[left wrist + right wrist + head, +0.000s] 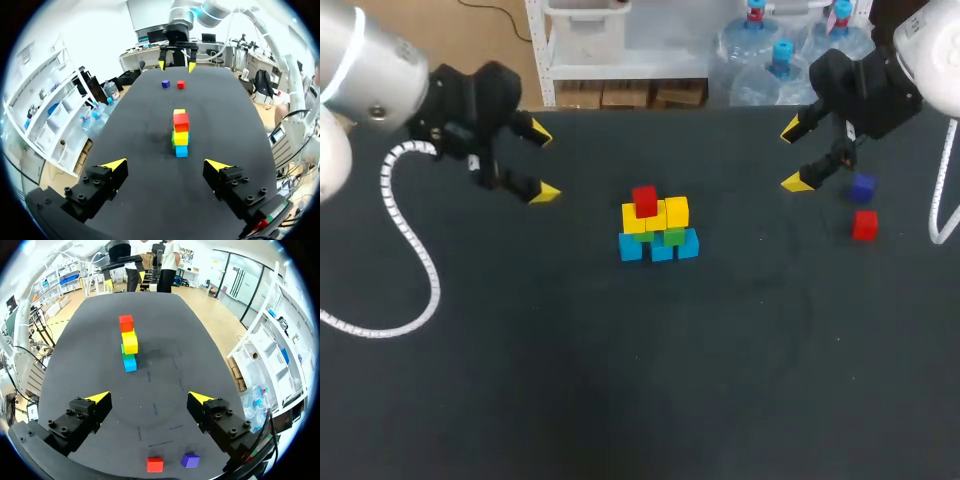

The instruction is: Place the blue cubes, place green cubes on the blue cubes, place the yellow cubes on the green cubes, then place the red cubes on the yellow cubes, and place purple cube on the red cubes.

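On the dark bench the stack stands just above the middle of the head view. Three blue cubes sit side by side at the bottom, with green cubes on them and a row of yellow cubes above. One stacked red cube is on top, toward the row's left end.

Only the head view shows this width. Both wrist views look at the stack end-on, so it reads there as a single column of blue, yellow and red, with green no more than a sliver at one side in the left view but a clear band between blue and yellow in the right. The left wrist view alone shows a further yellow cube behind the red one.

Two cubes lie loose at the right of the head view: the purple cube and, below it and apart, the loose red cube.

The left jaws hang at the upper left, spread wide and holding nothing, their yellow tips well apart. The right jaws at the upper right are equally wide and empty — the lower right tip is near the purple cube but not touching it.

In the right wrist view the loose pair lies close under its own jaws, side by side, with the stack well ahead. From the left wrist they are small and far beyond the stack, beneath the other arm's jaws.
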Tool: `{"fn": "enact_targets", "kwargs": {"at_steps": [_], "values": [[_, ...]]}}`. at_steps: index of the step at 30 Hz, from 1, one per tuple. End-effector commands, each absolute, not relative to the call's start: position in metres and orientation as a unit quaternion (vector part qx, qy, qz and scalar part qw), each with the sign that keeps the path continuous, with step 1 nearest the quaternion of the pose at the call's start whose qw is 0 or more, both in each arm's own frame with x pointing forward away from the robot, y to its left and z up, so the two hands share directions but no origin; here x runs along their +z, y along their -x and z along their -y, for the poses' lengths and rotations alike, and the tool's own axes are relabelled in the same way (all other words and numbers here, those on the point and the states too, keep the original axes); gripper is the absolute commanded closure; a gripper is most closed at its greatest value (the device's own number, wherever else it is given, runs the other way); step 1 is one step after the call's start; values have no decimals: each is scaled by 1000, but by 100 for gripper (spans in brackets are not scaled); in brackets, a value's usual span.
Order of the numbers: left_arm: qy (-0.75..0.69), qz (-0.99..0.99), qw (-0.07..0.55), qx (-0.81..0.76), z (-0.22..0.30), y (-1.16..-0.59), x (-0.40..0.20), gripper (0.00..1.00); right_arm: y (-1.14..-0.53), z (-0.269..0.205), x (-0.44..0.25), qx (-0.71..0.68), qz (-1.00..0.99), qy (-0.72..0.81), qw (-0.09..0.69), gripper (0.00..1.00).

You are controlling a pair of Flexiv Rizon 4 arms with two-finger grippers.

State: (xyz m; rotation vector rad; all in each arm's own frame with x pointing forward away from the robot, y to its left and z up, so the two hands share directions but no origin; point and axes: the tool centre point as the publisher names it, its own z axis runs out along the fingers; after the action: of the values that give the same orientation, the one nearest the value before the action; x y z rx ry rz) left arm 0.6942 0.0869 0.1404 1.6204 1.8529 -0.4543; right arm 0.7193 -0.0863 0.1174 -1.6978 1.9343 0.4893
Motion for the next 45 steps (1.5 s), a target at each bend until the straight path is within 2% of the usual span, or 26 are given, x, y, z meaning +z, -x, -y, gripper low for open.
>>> {"fn": "enact_targets", "kwargs": {"at_steps": [1, 31, 34, 37, 45], "values": [[-604, -706, 325, -179, -102, -684, 135, 0, -720, 86, 117, 181, -713, 626, 258, 0], [-596, -705, 338, -182, -104, -679, 136, 0, -720, 86, 117, 181, -713, 626, 258, 0], [-596, -705, 338, -182, -104, -679, 136, 0, -718, 72, 114, 139, -705, 657, 228, 0], [-596, -705, 338, -182, -104, -679, 136, 0, -717, 87, 114, 112, -731, 639, 209, 0], [-596, -705, 338, -182, -104, -679, 136, 0, -692, 173, 120, 72, -821, 528, 204, 0]]}}
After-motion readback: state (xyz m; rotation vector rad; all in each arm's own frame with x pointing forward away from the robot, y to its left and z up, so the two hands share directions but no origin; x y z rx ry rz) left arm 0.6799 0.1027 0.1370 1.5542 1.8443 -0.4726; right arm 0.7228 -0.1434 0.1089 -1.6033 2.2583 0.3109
